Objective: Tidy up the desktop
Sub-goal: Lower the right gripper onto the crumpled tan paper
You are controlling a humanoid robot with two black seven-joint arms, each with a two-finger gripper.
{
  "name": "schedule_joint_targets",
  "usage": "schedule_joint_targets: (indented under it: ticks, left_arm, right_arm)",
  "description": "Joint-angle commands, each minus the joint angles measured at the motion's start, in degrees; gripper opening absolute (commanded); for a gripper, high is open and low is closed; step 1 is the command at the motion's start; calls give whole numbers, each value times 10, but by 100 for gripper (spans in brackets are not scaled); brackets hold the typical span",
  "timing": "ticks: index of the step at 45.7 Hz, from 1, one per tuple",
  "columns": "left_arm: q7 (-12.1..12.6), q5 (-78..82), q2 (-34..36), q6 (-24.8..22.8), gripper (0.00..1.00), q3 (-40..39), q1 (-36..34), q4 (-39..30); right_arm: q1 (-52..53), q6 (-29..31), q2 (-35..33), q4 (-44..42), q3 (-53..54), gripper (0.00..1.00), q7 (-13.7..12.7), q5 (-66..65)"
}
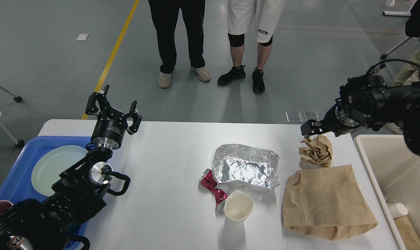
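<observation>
The white desktop (pixel 168 152) carries a crinkled foil tray (pixel 246 166), a crushed red can (pixel 212 188), a white paper cup (pixel 238 207), a flat brown paper bag (pixel 326 203) and a crumpled brown paper ball (pixel 317 150). My left gripper (pixel 114 106) stands open above the table's far left edge, holding nothing. Reaching in from the right, my right gripper (pixel 309 127) hovers just above the upper left of the paper ball. It looks small and dark, so its fingers cannot be told apart.
A blue tray (pixel 12 180) with a pale green plate (pixel 53 168) lies at the left under my left arm. A beige bin (pixel 401 163) at the right holds a paper cup (pixel 397 209). People stand beyond the table's far edge.
</observation>
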Motion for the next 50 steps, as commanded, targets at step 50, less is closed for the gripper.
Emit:
schedule_joint_targets:
  ticks: [50]
  left_arm:
    - [1, 0, 0, 0, 97, 0, 0, 0]
  right_arm:
    - [-251, -210, 0, -162, 107, 100, 1, 1]
